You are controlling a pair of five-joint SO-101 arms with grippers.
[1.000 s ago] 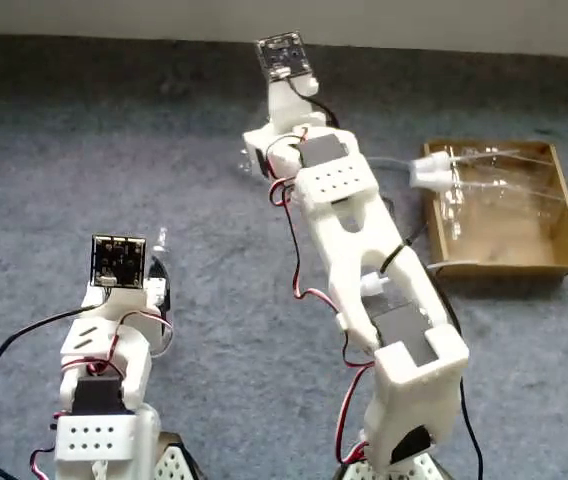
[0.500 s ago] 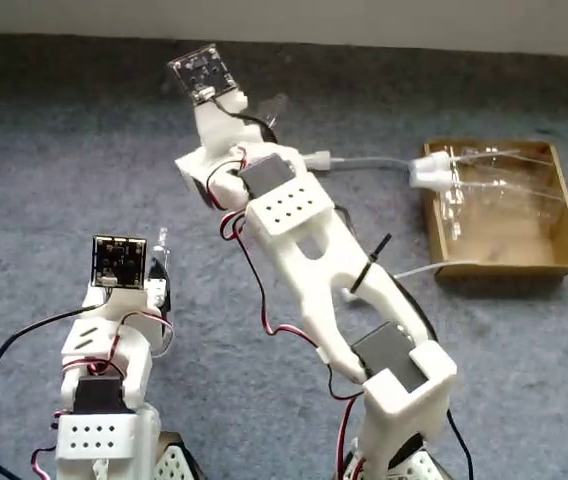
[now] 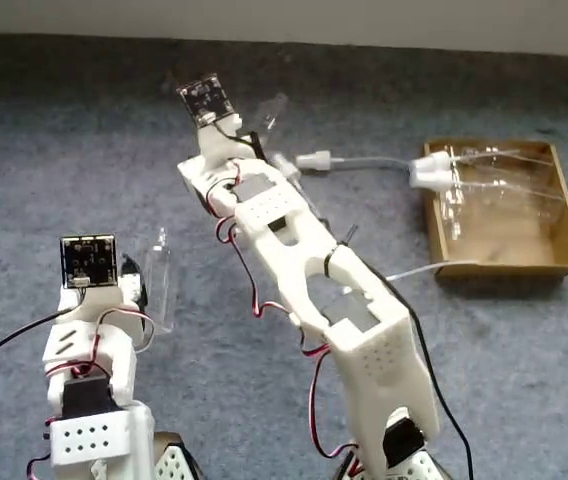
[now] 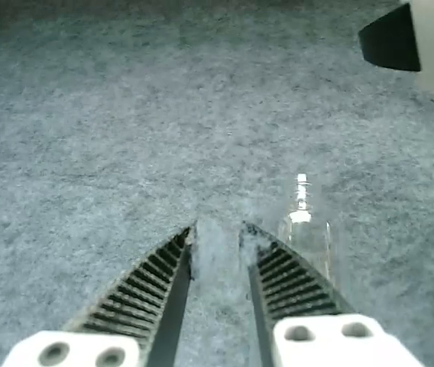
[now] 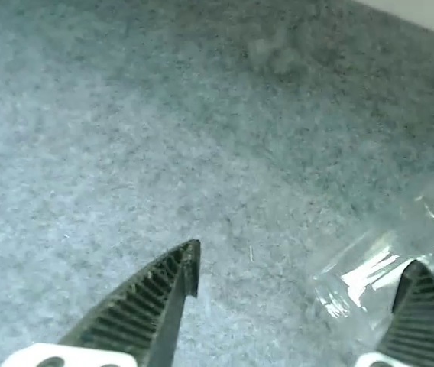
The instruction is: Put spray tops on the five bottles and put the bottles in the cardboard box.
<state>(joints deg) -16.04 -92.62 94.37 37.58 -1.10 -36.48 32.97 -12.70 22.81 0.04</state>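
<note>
A clear, topless bottle (image 3: pixel 158 277) lies on its side on the grey carpet right beside my left gripper (image 4: pixel 218 231). That gripper is open by a narrow gap with only carpet between its fingers, and the bottle (image 4: pixel 306 226) is outside them. At the far middle, my right gripper (image 5: pixel 302 264) is wide open low over the carpet. A second clear bottle (image 5: pixel 381 264) lies close to one of its fingers (image 5: pixel 423 302). That bottle (image 3: pixel 270 110) lies just beyond the right arm's tip. A loose spray top (image 3: pixel 314 160) lies close by, its tube pointing toward the cardboard box (image 3: pixel 554 268).
The cardboard box at the right holds clear bottles, with two white spray tops (image 3: pixel 431 171) at the box's far-left corner. A thin white tube (image 3: pixel 434 267) sticks out from under the right arm (image 3: pixel 334 290), which crosses the middle of the carpet.
The right arm has swung left, away from the box, and now reaches toward the farther lying bottle. The left arm has pulled back and left, leaving the bottle beside it more exposed.
</note>
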